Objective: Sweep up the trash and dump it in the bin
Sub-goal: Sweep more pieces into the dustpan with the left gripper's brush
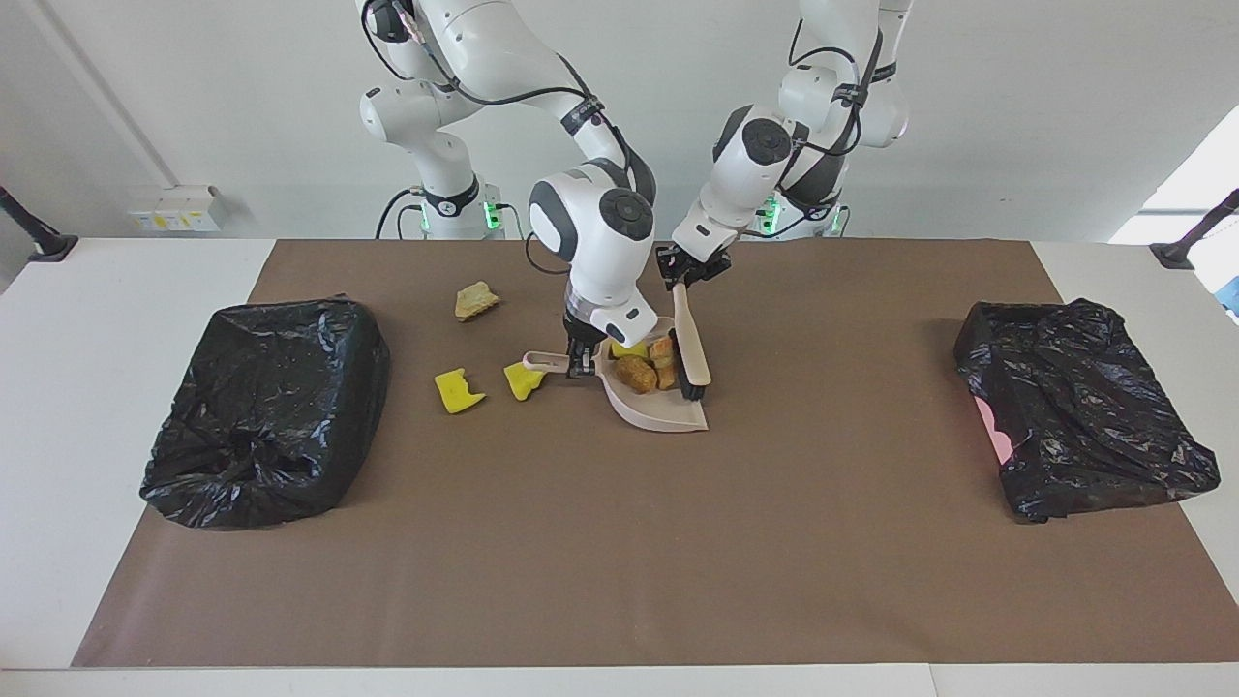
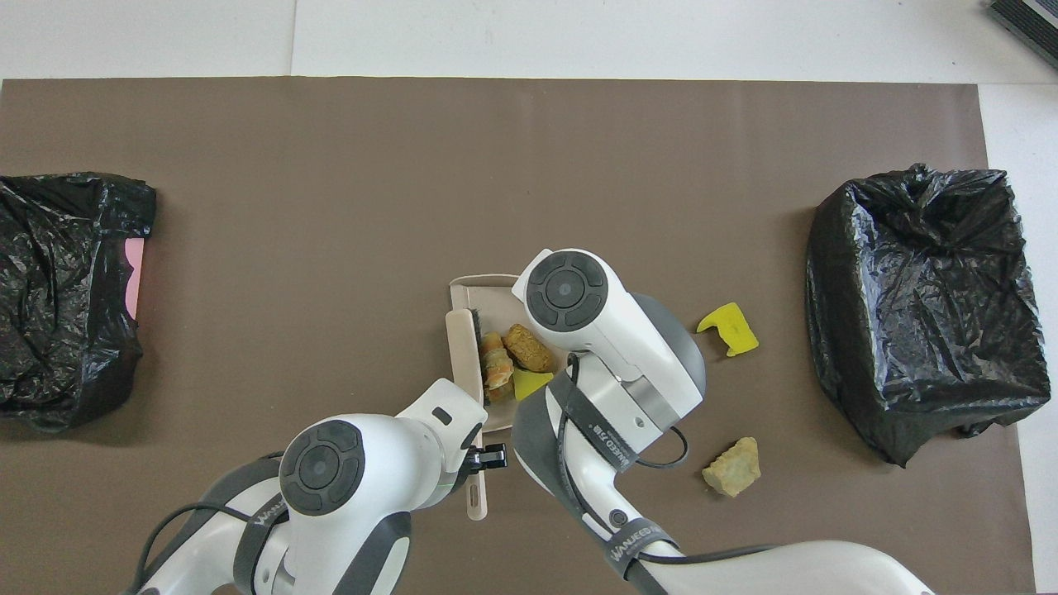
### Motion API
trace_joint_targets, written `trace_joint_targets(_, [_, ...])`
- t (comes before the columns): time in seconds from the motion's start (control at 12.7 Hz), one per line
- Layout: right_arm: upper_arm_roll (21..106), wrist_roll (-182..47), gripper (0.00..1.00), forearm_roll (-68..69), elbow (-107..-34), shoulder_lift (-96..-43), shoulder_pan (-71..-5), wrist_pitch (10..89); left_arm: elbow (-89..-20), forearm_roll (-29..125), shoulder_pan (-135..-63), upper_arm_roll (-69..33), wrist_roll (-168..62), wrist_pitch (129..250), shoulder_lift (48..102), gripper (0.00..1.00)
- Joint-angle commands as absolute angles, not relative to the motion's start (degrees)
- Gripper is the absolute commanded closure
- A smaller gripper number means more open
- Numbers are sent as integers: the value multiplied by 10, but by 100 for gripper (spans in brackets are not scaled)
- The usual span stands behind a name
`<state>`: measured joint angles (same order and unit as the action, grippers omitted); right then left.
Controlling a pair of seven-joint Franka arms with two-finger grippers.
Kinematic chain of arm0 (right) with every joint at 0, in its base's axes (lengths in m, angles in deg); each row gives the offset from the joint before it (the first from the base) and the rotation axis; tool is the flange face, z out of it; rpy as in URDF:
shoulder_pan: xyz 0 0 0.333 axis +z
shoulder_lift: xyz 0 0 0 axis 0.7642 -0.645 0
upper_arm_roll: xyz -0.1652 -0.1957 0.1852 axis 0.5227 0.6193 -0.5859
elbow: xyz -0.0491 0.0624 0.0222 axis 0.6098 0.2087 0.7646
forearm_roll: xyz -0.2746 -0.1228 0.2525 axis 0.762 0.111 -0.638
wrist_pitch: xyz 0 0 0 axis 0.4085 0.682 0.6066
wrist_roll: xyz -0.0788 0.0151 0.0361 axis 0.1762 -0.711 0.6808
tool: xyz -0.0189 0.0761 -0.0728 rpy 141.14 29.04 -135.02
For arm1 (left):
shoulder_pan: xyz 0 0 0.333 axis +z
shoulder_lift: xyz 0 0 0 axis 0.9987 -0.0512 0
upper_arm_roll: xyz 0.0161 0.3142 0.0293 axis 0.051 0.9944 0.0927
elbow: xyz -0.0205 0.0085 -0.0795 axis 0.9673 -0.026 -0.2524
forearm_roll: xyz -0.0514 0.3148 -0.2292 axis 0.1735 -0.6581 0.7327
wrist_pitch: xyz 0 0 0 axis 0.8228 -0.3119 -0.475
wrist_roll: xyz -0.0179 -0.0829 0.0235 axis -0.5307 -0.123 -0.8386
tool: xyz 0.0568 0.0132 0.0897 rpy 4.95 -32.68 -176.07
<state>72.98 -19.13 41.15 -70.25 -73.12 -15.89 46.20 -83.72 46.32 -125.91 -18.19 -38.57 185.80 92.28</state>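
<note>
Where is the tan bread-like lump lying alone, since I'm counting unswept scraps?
The tan bread-like lump lies on the brown mat, nearer the robots than the two yellow sponge chunks, toward the right arm's end.

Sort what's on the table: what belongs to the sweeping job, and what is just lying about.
Job:
- brush, held by left gripper
- dustpan, held by right gripper
- scraps in dustpan
- loose yellow scraps
- tan lump
- black-lined bin

Lying about:
- second black-lined bin
</note>
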Motion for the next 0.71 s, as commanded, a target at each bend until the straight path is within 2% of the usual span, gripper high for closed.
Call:
trace_joint_targets(0.0, [724, -194, 100, 378, -718, -702, -198, 483, -831, 482, -1271, -172, -397, 1862, 914, 100])
trace_joint_targets(0.24, [724, -158, 100, 341, -716, -688, -230, 482, -819, 482, -1263, -171, -392, 1856, 893, 100])
trace_joint_targets(0.39, [725, -129, 100, 324, -712, -680, -250, 475, -776, 477, -1246, -166, -394, 1826, 871, 100])
trace_joint_targets(0.63, [725, -116, 100, 308, -710, -672, -265, 474, -695, 447, -1175, -165, -393, 1744, 876, 100])
